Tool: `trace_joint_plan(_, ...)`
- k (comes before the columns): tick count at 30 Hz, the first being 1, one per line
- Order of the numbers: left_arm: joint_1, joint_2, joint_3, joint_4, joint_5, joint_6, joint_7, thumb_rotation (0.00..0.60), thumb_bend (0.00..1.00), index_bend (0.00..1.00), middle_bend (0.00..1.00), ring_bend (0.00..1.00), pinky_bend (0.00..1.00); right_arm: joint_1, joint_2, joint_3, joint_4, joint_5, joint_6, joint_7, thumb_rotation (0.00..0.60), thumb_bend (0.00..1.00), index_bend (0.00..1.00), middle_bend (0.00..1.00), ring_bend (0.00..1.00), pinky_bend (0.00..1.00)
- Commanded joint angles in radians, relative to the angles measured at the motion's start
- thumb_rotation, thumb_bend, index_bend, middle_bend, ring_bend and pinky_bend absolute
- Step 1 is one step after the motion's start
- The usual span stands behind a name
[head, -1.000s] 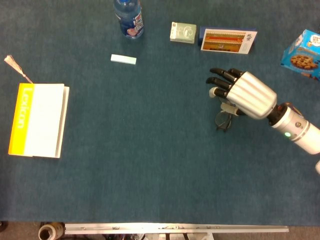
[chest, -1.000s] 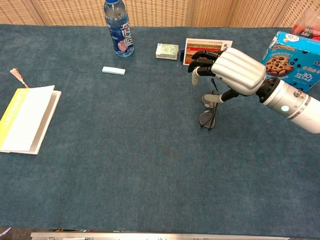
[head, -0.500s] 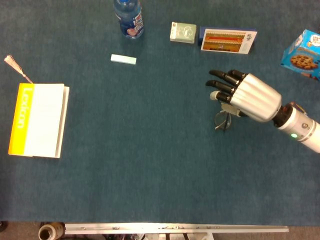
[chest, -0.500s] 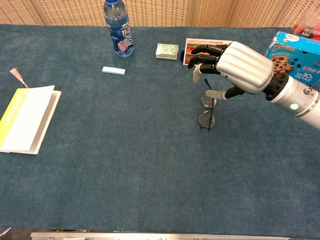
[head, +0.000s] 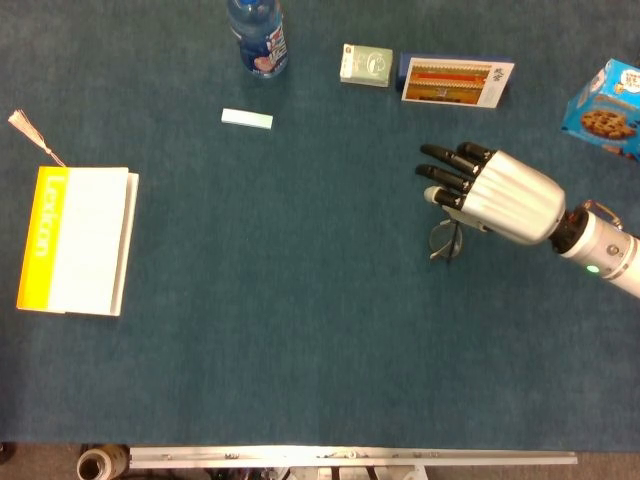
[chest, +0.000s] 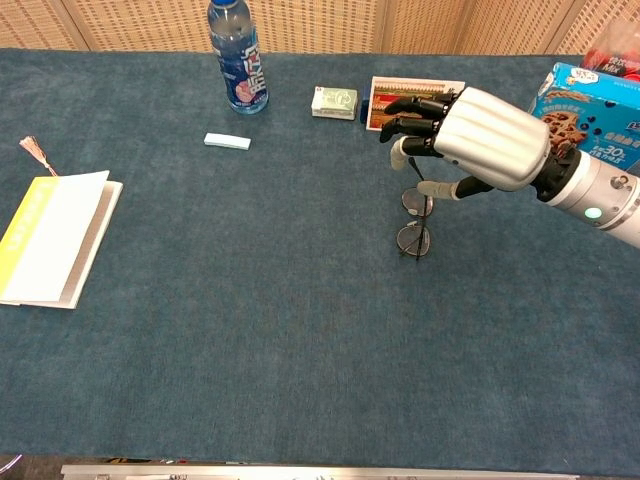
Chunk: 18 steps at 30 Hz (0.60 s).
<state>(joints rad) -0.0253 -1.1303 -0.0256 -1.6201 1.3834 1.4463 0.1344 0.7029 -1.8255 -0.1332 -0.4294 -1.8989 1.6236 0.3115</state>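
The right hand (chest: 470, 140) hovered at the right of centre in the chest view, its fingers (chest: 405, 108) spread apart and gripping nothing, palm turned down over a pair of glasses (chest: 414, 222). The glasses rested on the blue table (chest: 250, 300), just below the hand in that frame; in the head view they showed as a thin dark frame (head: 444, 241) half tucked under the silver hand (head: 495, 192). The thumb (chest: 432, 188) pointed down toward the upper lens, but whether it touched could not be told. To take them well, the judgement was that the hand should settle lower and square itself over the bridge, then close thumb and fingers gently on the frame, not on the lenses, since so thin and light a thing would likely skid on the cloth or twist if pressed from one side only. A slow, even close seemed wiser than a quick grab. The left hand was not in sight in either view. Along the top of the frame stood a bottle (chest: 234, 58), a small green box (chest: 334, 101) and a card (chest: 392, 90); a cookie box (chest: 590, 105) sat at the upper right, a white eraser (chest: 227, 141) upper left of centre, and a yellow book (chest: 50, 238) at the left edge.
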Motion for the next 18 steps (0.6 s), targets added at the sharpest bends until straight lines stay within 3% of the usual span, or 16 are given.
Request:
trace_joint_plan(1,0.0,0.0,0.0,0.001,0.0,0.0,-0.001,0.6,0.04,0.53,0.51,0.39,0.59,-0.002,-0.004,-0.004,0.008,0.004,-0.002,0.0,0.6,0.21,0.46,0.34,0.18,0.44)
trace_joint_plan(18,0.003,-0.004,0.001,0.009,-0.006,-0.001,-0.01,0.6,0.04,0.53,0.51,0.38,0.59,-0.037,-0.036,-0.031,0.066,0.032,-0.07,0.019,0.6,0.22,0.46,0.34,0.18,0.44)
